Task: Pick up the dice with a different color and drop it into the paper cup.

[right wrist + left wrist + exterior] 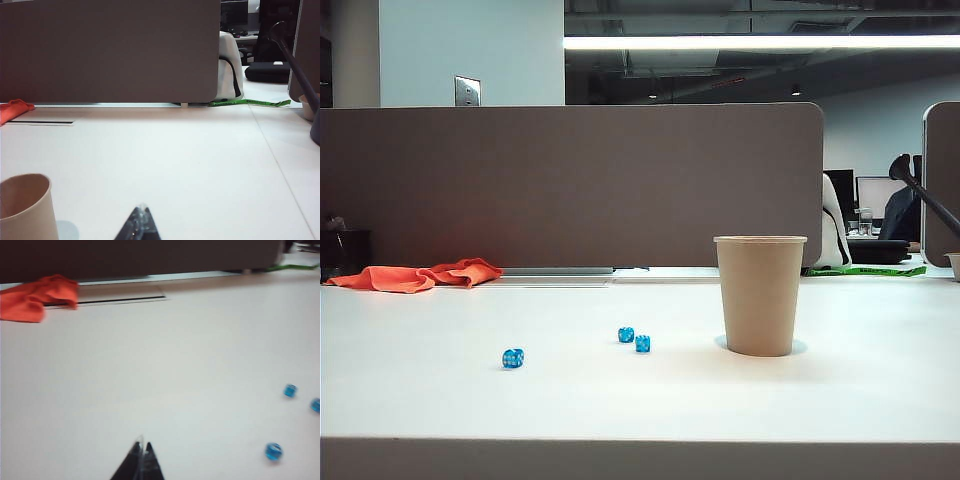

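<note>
Both grippers closed and empty above the bench; orange die not visible in any view.

The paper cup (760, 294) stands upright on the white bench (620, 400), right of centre in the exterior view, its contents hidden. Three blue dice (513, 358) lie on the bench to its left: two close together near the cup, one further off. The left gripper (142, 447) hangs over bare bench with its fingers pressed together, holding nothing, the blue dice off to one side. The right gripper (142, 211) is away from the cup, fingers likewise pressed together. An orange cloth (415, 275) lies at the far left edge against the partition (570, 185).
</note>
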`<state>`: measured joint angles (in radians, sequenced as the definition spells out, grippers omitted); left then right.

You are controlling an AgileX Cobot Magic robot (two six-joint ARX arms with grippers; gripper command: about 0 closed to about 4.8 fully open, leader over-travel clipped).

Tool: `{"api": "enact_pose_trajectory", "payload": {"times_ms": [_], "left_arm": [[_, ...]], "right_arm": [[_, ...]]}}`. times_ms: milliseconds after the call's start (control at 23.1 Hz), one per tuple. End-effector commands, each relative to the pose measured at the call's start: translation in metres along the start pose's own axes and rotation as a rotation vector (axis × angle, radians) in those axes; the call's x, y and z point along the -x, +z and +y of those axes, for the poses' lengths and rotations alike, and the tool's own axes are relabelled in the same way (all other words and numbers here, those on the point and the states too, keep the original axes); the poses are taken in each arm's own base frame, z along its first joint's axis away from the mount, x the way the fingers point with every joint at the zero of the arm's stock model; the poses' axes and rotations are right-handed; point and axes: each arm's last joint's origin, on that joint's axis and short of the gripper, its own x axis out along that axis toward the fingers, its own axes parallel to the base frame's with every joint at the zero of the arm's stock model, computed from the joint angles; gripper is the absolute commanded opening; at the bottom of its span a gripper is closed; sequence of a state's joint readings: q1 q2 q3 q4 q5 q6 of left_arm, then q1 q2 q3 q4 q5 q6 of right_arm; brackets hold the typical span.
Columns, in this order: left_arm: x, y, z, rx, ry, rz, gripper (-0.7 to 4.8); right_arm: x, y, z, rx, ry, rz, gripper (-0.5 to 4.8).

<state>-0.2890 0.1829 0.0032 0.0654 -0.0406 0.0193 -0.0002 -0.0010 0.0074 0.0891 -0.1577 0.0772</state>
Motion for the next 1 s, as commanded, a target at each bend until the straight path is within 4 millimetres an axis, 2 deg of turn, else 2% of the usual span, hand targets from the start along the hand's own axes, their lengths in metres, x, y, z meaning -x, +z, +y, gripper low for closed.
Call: {"api": "enact_pose_trajectory", "payload": {"times_ms": [43,433,693,996], "left_arm": [[0.0,0.006,0.007,0.029,0.057,-0.058,-0.06],[0.003,0.014,0.02,0.044,0.122,-0.139,-0.06],[0.013,0.014,0.019,0.04,0.123,-0.175,-0.06],[0.014,0.014,0.019,0.04,0.131,-0.174,-0.06]], "right_arm": [[0.0,0.001,0.0,0.005,0.003,-0.012,-0.01],[0.0,0.003,0.0,0.009,0.004,-0.034,-0.01],[0.0,0.006,0.001,0.014,0.014,-0.063,-0.01],[0.0,0.006,0.002,0.043,0.07,-0.061,-0.01]]}}
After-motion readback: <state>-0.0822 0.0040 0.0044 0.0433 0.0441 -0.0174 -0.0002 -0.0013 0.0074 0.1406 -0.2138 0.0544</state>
